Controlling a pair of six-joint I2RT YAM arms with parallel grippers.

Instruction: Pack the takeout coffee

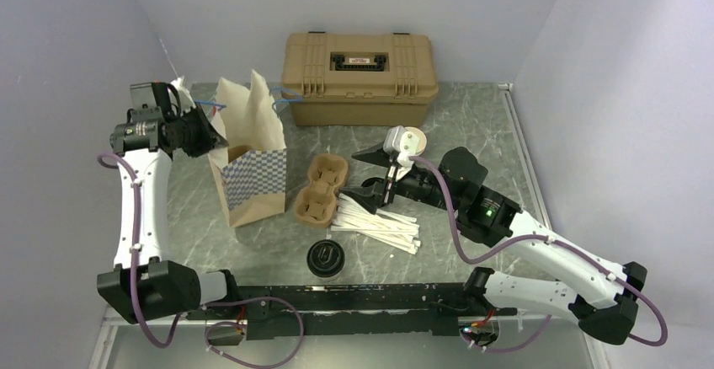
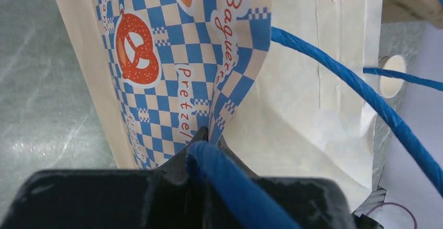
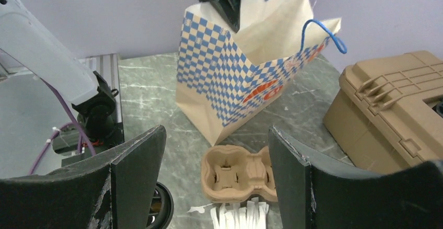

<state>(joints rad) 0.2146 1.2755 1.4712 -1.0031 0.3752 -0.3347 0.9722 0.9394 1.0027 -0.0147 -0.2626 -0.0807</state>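
Left gripper is clamped on the top rim of the blue-checked kraft paper bag, which stands left of the tabletop centre. Right gripper hovers, jaws spread, beside the tan moulded-pulp cup carrier. The black-lidded takeout coffee cup stands at the near edge, mid-table.

The paper bag reads "Pretzel" and "Baguet".

Bright, even light; soft shadows
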